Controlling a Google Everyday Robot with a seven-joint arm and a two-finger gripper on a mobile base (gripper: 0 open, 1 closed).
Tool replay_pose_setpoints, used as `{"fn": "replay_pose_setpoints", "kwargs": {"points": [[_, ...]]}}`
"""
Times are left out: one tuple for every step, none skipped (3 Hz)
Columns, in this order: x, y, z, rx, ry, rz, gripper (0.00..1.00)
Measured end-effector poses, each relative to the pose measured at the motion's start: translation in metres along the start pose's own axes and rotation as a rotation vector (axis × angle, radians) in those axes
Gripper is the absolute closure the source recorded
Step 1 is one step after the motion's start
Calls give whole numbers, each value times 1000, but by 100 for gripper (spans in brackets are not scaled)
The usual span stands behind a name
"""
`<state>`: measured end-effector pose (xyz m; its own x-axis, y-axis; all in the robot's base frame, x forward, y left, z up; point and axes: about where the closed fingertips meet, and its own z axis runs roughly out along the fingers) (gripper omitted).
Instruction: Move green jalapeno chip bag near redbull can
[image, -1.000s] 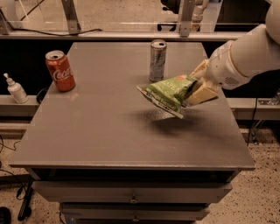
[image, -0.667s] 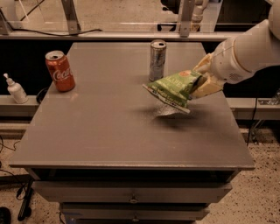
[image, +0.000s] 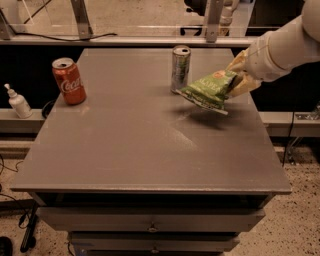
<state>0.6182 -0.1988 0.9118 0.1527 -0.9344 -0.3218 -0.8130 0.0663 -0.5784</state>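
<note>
Grey counter (image: 125, 150), redbull can (image: 180, 67) at the back; pincer (image: 235, 82) grips the green jalapeno chip bag (image: 207, 90) by its right end; probably light, floppy, slippery foil.

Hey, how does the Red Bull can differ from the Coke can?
The redbull can is slim, tall and silver; the Coca-Cola can is shorter, fatter and red. The redbull can stands mid-back beside the green jalapeno chip bag held aloft by the gripper at right; the Coca-Cola can stands apart at left. Both are upright.
</note>
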Motion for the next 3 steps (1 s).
{"fn": "replay_pose_setpoints", "kwargs": {"points": [[11,-15,23,-6,0,-32,100],[11,-23,50,-33,-20,-73,100],[1,-26,72,-59,-47,-110,100]]}}
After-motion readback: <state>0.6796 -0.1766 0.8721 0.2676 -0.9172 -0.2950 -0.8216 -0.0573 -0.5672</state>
